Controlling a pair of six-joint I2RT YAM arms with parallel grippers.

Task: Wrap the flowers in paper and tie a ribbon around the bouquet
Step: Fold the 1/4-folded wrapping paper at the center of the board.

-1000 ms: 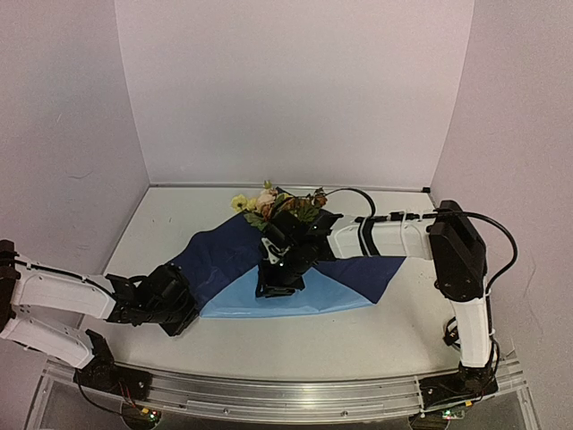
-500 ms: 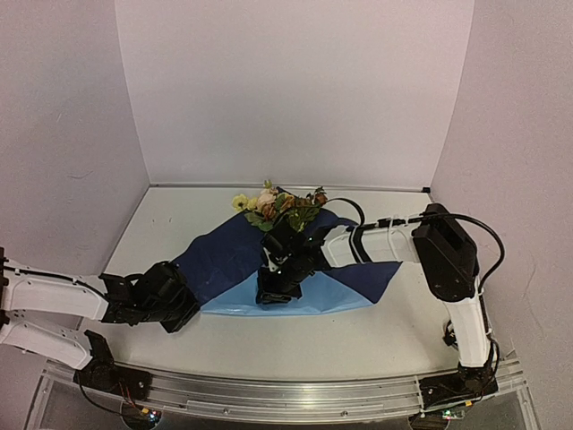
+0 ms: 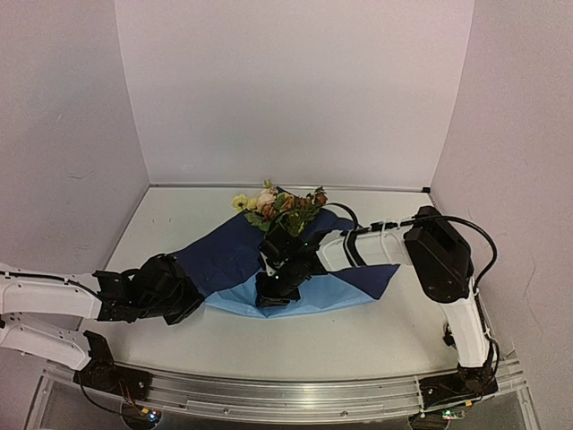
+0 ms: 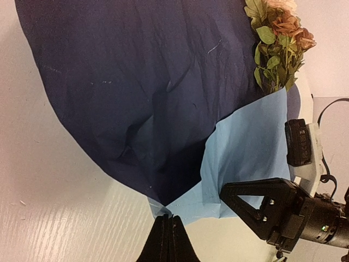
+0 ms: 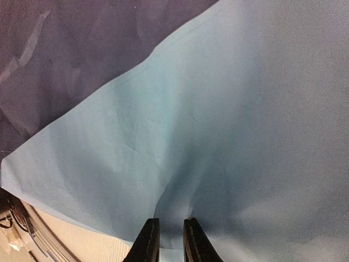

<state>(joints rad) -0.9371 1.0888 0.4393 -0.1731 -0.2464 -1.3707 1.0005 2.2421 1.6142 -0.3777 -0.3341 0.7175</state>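
Note:
The flowers point(image 3: 279, 204) point(image 4: 278, 33) lie with their blooms at the far end of the paper point(image 3: 345, 297), a light-blue sheet whose dark blue reverse point(image 3: 224, 255) point(image 4: 142, 82) is folded over from the left. My left gripper point(image 3: 195, 300) point(image 4: 168, 219) is shut on the sheet's near left corner, low over the table. My right gripper point(image 3: 273, 294) point(image 5: 170, 224) points down on the middle of the paper point(image 5: 218, 109), jaws narrow with a raised ridge of paper pinched between them. The stems are hidden under the paper. The ribbon is out of view.
White walls close in the table at the back and on both sides. An aluminium rail point(image 3: 286, 390) runs along the near edge. A dark blue corner of the sheet point(image 3: 385, 269) sticks out to the right, under the right forearm point(image 3: 376, 240).
My left gripper has slid right and slightly away, carrying the paper corner and pushing the dark flap inward. The right arm has swung left a little and its jaws have narrowed.

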